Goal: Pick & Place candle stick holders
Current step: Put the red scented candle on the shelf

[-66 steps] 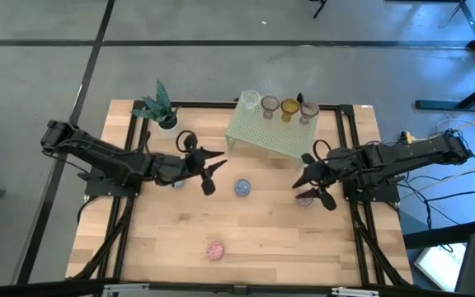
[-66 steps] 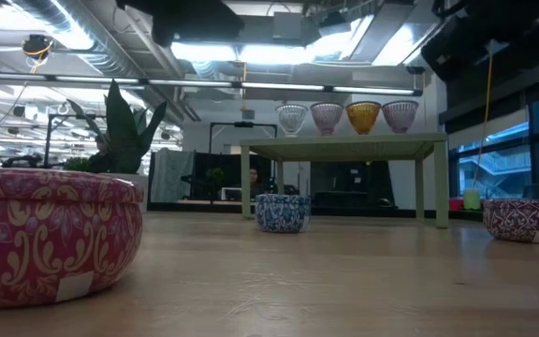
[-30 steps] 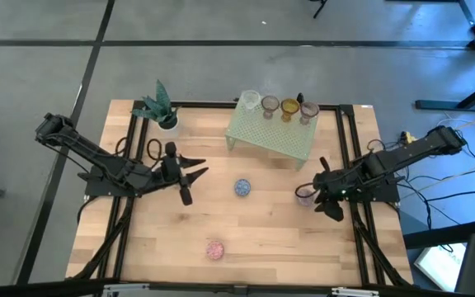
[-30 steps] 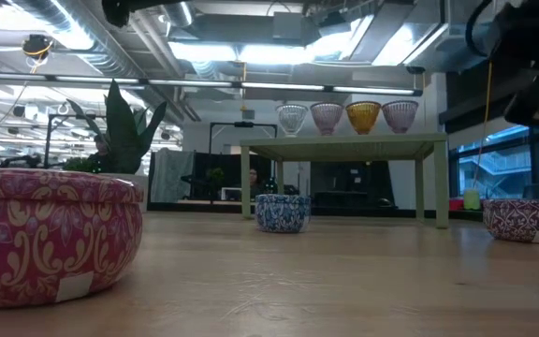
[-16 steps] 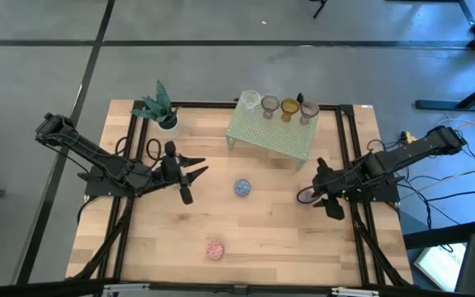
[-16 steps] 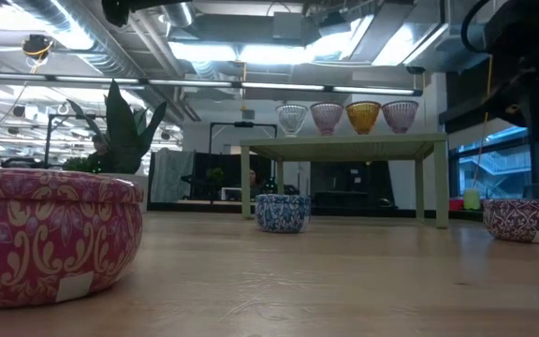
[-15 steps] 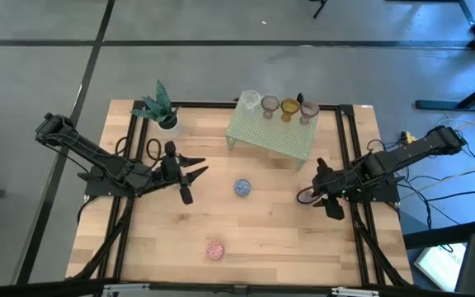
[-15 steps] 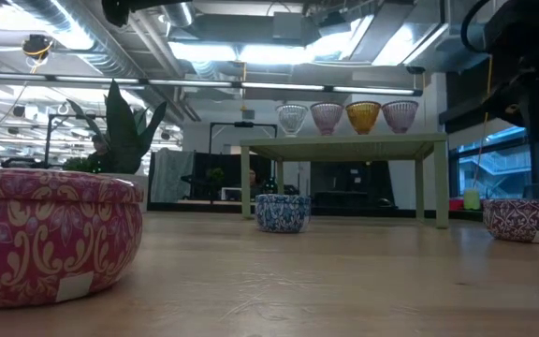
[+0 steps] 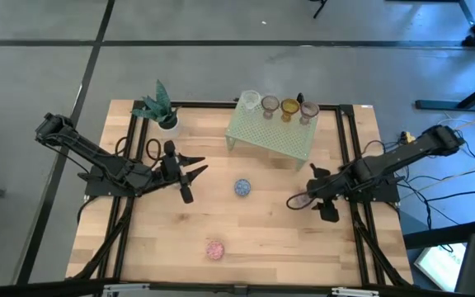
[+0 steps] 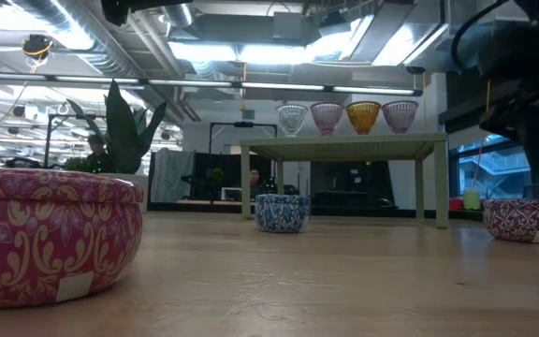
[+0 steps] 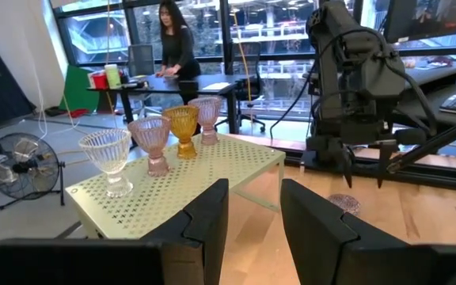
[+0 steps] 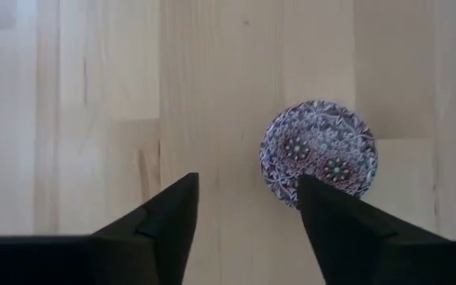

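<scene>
Low over the right side of the table [image 9: 262,231]: right end effector [image 9: 315,201], pointing down, fingers spread wide, nothing between them. Just beside it, flat on the wood: a purple patterned candle stick holder [image 12: 319,153], lying off to one side of the open gap, close to one fingertip and not gripped.

Over the left half of the table: left end effector [image 9: 195,183], fingers parted, empty, aimed toward the green rack [image 9: 270,132].

Standing in a row along the rack's far edge: four glass candle stick holders, clear [image 9: 249,101], pink [image 9: 270,106], amber [image 9: 289,106] and pale purple [image 9: 308,110].

Near the table's middle: a blue patterned holder [image 9: 242,188]. Toward the front edge, well apart: a red patterned holder [image 9: 214,250].

At the far left corner: a potted plant [image 9: 159,107].
</scene>
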Available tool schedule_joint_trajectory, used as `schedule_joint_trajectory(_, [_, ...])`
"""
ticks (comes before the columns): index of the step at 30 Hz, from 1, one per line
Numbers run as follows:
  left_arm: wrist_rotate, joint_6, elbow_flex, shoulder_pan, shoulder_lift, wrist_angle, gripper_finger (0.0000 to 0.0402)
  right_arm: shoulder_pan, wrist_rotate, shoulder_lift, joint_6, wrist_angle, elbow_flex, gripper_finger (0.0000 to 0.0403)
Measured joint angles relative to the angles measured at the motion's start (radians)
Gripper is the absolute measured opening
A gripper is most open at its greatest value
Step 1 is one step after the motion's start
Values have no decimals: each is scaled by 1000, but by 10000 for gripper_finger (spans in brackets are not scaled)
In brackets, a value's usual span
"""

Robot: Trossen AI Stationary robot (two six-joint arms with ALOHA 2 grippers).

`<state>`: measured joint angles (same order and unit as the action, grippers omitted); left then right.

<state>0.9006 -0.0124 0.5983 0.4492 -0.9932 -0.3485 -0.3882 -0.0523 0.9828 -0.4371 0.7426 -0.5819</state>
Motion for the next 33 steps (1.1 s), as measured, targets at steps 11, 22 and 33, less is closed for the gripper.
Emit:
schedule_joint_trajectory(11, [0,1,0,0,0,0,113,0,146,136,30,-47,0,312])
schedule_joint_trajectory(22, [-1,26,0,0,0,0,113,60,142,250,-2,-63,0,323])
schedule_joint_trajectory(33, [-4,26,0,0,0,0,113,77,136,260,26,-72,0,323])
